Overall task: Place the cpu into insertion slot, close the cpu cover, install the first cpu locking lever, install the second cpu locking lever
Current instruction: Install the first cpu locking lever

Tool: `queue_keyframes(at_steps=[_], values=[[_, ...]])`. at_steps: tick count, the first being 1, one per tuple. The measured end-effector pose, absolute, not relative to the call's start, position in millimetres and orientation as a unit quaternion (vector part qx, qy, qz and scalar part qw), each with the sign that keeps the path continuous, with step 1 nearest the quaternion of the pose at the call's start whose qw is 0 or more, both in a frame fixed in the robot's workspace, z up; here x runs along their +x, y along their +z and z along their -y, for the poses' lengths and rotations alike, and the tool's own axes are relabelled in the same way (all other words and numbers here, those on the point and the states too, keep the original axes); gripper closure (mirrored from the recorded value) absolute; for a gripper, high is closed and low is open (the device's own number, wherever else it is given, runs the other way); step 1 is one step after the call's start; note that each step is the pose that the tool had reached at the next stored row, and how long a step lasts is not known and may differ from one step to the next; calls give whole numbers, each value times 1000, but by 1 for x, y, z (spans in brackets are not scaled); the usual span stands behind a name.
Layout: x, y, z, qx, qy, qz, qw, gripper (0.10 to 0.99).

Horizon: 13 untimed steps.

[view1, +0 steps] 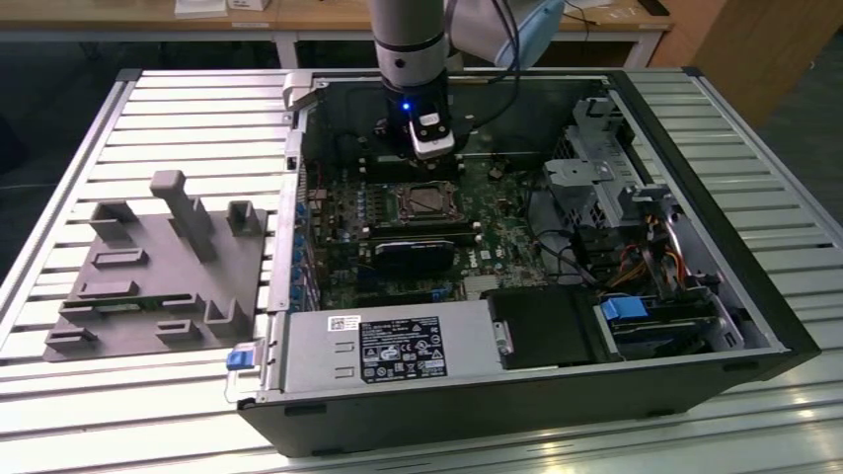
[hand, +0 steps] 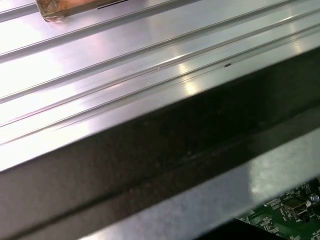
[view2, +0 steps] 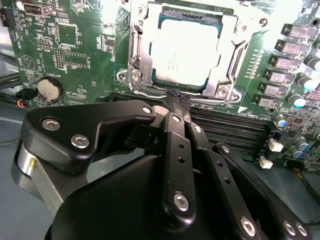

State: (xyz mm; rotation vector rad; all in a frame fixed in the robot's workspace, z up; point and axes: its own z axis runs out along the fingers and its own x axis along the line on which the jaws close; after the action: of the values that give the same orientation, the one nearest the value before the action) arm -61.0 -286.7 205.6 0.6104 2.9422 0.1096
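One gripper (view2: 178, 102), fingers pressed together, tips at lever wire (view2: 150, 94); just beyond: cpu (view2: 184, 52) seated, cpu cover (view2: 227, 62) closed over it.

Print on several surfaces, little of it legible.
A black label (view1: 402, 348) on the power supply (view1: 316, 357), a white sticker (view1: 344, 322) at the label's 10 o'clock, and faint marks on the cpu (view2: 186, 55) are all unreadable.

Matt silver cpu (view2: 184, 52), shiny metal cpu cover (view2: 227, 75)
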Motion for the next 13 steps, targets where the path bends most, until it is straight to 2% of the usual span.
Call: queue_keyframes(at_steps=[13], values=[[-61, 206, 306, 203, 36, -976, 67, 984]])
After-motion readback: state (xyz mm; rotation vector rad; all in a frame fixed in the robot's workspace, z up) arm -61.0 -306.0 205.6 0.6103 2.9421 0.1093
